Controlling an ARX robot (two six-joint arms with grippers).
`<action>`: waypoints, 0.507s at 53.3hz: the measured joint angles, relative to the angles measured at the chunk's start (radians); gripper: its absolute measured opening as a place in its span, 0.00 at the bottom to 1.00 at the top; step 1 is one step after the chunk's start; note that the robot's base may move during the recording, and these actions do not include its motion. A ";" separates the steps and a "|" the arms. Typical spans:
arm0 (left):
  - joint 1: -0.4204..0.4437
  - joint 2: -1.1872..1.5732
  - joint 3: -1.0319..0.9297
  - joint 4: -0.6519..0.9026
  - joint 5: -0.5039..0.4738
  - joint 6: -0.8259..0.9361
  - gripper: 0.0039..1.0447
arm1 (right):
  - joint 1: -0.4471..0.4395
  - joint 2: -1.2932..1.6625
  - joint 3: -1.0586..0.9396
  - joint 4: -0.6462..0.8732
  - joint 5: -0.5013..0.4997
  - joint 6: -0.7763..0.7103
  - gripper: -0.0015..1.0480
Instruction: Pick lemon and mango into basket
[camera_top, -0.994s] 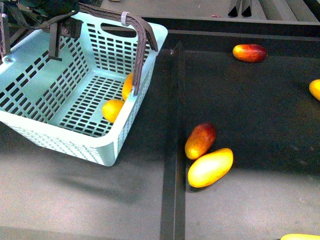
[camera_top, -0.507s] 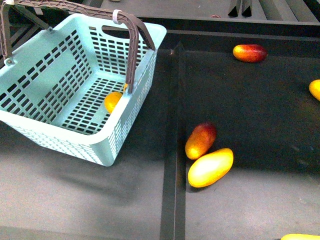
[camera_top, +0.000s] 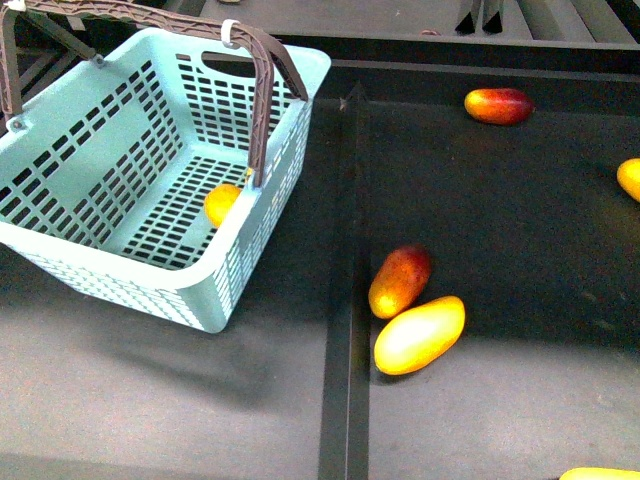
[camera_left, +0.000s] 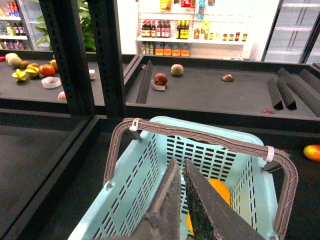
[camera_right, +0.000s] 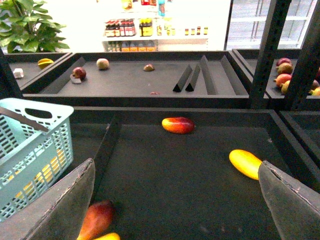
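The aqua basket (camera_top: 215, 285) stands at the left with its brown handle (camera_top: 262, 90) up. A plump yellow fruit, apparently the lemon (camera_top: 222, 203), lies on its floor by the right wall. A red-yellow mango (camera_top: 400, 280) and a yellow mango (camera_top: 420, 334) lie together on the dark tray to the right. My left gripper (camera_left: 179, 162) is shut and empty above the basket (camera_left: 145, 170), partly hiding yellow fruit (camera_left: 221, 189) inside. My right gripper (camera_right: 177, 164) is open and empty above the tray. Neither gripper shows in the front view.
A red mango (camera_top: 498, 105) lies at the tray's back, also in the right wrist view (camera_right: 178, 125). A yellow mango (camera_top: 630, 178) lies at the right edge, also in the right wrist view (camera_right: 245, 163). Another (camera_top: 600, 474) is at the bottom right. A raised divider (camera_top: 348, 300) separates basket and tray.
My left gripper has risen out of the front view from the basket's far left corner. The basket shifted slightly. The yellow fruit beside the handle post now barely shows; one fruit rolled a little.
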 joint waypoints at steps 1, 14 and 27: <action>0.005 -0.013 -0.010 -0.002 0.006 0.008 0.03 | 0.000 0.000 0.000 0.000 0.000 0.000 0.92; 0.061 -0.194 -0.124 -0.072 0.052 0.022 0.03 | 0.000 0.000 0.000 0.000 0.000 0.000 0.92; 0.151 -0.344 -0.223 -0.123 0.144 0.029 0.03 | 0.000 0.000 0.000 0.000 0.000 0.000 0.92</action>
